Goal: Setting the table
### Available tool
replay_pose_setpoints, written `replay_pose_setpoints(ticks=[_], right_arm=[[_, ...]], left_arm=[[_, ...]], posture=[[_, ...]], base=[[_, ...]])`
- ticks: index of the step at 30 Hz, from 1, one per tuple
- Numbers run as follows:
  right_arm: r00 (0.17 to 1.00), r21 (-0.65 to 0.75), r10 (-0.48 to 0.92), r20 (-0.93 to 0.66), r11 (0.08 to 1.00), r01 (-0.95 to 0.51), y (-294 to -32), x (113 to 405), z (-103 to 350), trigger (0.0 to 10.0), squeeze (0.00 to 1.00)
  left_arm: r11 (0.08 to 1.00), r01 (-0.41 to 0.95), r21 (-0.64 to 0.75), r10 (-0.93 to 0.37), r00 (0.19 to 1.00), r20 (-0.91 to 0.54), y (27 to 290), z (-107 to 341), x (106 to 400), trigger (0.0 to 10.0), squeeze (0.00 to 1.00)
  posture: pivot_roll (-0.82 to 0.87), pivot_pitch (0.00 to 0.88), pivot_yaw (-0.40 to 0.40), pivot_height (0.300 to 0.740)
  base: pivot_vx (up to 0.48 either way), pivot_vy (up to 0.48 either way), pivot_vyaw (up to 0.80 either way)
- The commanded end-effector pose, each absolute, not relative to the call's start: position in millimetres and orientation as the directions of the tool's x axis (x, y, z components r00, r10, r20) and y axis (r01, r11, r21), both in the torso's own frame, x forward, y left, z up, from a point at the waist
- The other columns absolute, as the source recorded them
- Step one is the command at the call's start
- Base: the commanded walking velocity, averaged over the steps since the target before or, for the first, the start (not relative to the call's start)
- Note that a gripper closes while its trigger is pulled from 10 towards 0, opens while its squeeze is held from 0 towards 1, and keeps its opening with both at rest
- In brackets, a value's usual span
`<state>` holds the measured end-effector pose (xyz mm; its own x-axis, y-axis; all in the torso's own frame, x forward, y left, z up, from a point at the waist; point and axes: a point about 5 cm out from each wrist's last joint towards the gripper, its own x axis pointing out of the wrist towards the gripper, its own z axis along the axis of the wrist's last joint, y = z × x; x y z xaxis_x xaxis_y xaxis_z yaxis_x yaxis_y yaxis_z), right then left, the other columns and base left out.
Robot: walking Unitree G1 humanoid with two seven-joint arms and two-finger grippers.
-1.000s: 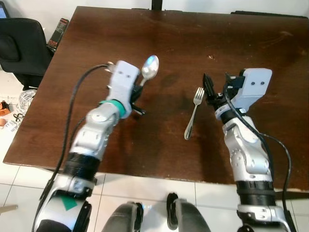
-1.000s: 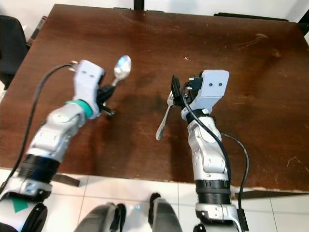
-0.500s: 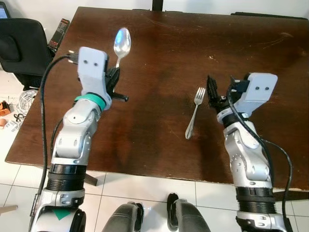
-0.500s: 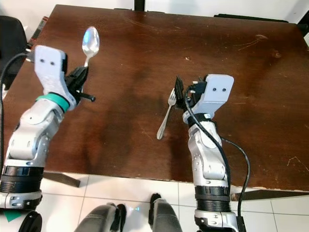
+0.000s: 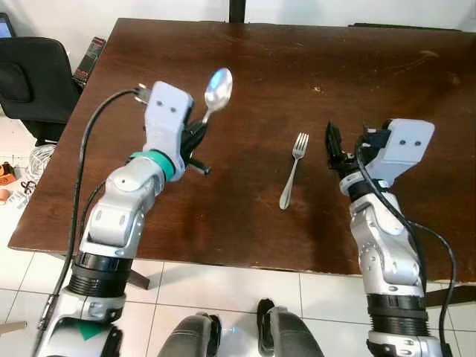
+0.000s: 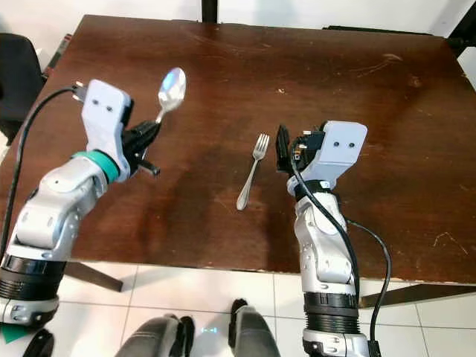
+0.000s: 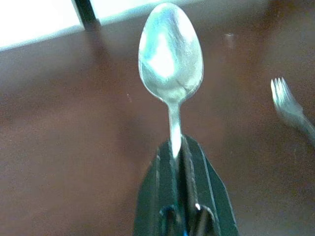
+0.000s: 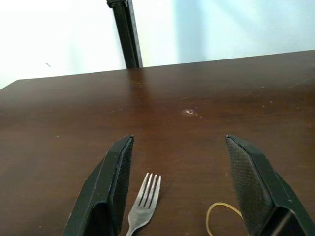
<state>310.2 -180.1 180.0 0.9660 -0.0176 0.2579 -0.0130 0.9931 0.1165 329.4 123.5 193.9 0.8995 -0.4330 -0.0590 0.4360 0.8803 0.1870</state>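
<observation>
A fork (image 5: 291,169) lies placed on the dark wooden table (image 5: 387,59). The left gripper (image 5: 199,134) clamps an unplaced spoon (image 5: 216,91); the right gripper (image 8: 178,182) hovers spread apart.

Bare dark table (image 5: 245,67) all round, sole obstacles the fork (image 5: 291,169) between both arms and a thin yellow loop by the right gripper

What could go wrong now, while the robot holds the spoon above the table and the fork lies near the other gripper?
1. The left gripper pinches the spoon only at the thin handle, so it may pivot or slip and drop onto the table.
2. The right gripper hangs open beside the fork; a careless move may knock the fork askew.
</observation>
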Motion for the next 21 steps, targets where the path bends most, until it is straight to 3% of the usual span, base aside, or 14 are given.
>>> replay_pose_setpoints(ticks=[1, 4, 8, 13, 21], right_arm=[[0.969, 0.113, -0.014, 0.245, 0.993, -0.015, -180, 310, 178, 10.0, 0.00], [0.970, 0.111, -0.007, 0.243, 0.994, -0.021, -178, 312, 178, 10.0, 0.00], [0.970, 0.105, 0.006, 0.244, 0.994, -0.032, -177, 312, 178, 10.0, 0.00], [0.968, 0.104, -0.001, 0.252, 0.994, -0.026, -179, 313, 181, 10.0, 0.00], [0.967, 0.089, 0.007, 0.255, 0.996, -0.031, -182, 314, 183, 10.0, 0.00]], left_arm=[[0.862, 0.478, 0.167, -0.464, 0.878, -0.117, 121, 184, 323, 10.0, 0.00], [0.860, 0.484, 0.161, -0.460, 0.872, -0.165, 123, 176, 321, 10.0, 0.00], [0.879, 0.462, 0.115, -0.449, 0.885, -0.123, 123, 180, 322, 10.0, 0.00], [0.959, 0.253, 0.127, -0.251, 0.968, -0.028, 140, 178, 330, 10.0, 0.00], [0.970, 0.208, 0.124, -0.212, 0.977, 0.017, 145, 183, 331, 10.0, 0.00]], posture=[[0.05, 0.085, 0.069, 0.740], [0.04, 0.086, 0.068, 0.740], [0.05, 0.071, 0.066, 0.740], [0.03, 0.054, 0.058, 0.740], [0.03, 0.051, 0.045, 0.740]], base=[[0.000, 0.000, 0.00], [0.000, 0.000, 0.00], [0.000, 0.000, 0.00], [0.000, 0.000, 0.00], [0.000, 0.000, 0.00]])
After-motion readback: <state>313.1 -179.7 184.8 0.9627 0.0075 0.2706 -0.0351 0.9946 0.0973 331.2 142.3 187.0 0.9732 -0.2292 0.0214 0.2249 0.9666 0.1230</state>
